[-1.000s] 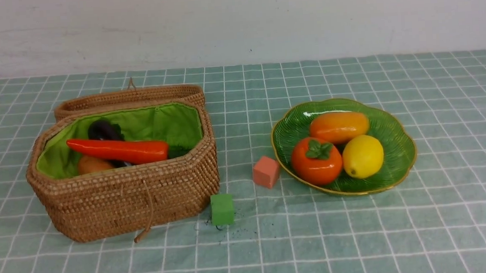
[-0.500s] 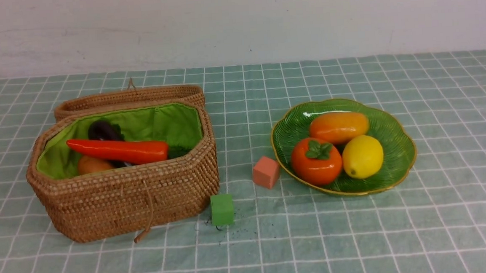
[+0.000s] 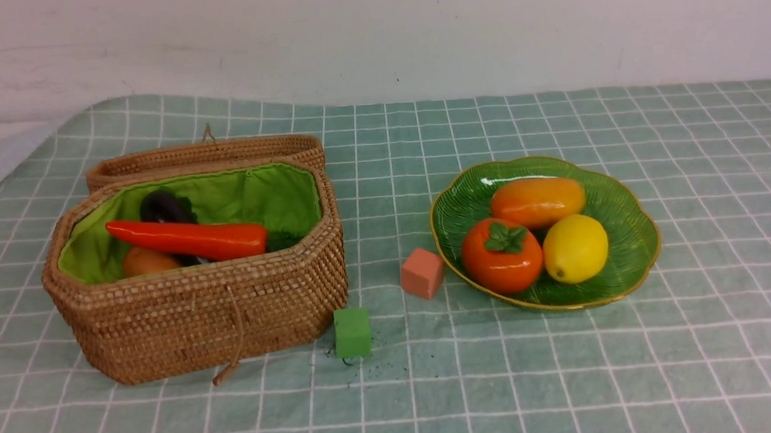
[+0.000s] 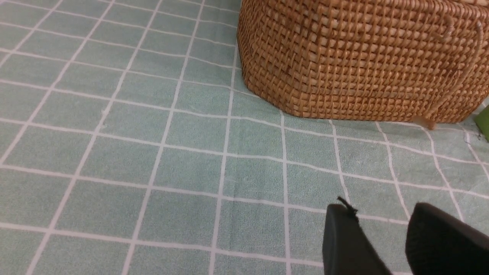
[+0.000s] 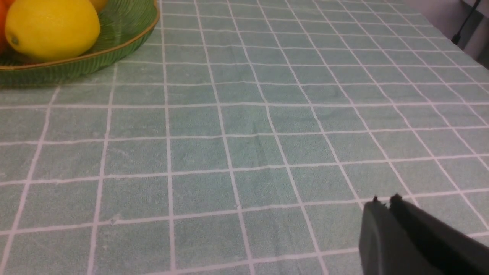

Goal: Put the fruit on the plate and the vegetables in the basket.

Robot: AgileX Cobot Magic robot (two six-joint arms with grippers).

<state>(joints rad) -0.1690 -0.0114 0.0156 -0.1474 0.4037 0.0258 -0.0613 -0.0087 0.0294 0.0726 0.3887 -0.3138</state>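
Note:
The wicker basket [image 3: 198, 322] stands open at the left, with the carrot [image 3: 189, 238], dark eggplant [image 3: 164, 206] and brown potato [image 3: 147, 261] lying on its green lining. To the right, the green plate [image 3: 622, 255] carries the round orange-red fruit [image 3: 501, 255], the mango [image 3: 537, 201] and the lemon [image 3: 575, 248]. Neither arm appears in the front view. My left gripper [image 4: 380, 208] hangs open and empty over bare cloth, short of the basket's [image 4: 363, 57] wall. My right gripper [image 5: 385, 199] is shut and empty, well away from the plate [image 5: 95, 59] and lemon [image 5: 51, 28].
A salmon-pink cube [image 3: 422, 272] sits between basket and plate. A green cube [image 3: 352, 331] stands by the basket's front right corner. The woven lid [image 3: 204, 157] lies behind the basket and a cord loop [image 3: 230, 360] hangs at its front. The checked cloth's far left corner [image 3: 13, 152] is pulled in.
The far left corner of the tablecloth has shifted, baring a pale surface there. Basket, plate, cubes and their contents have not moved.

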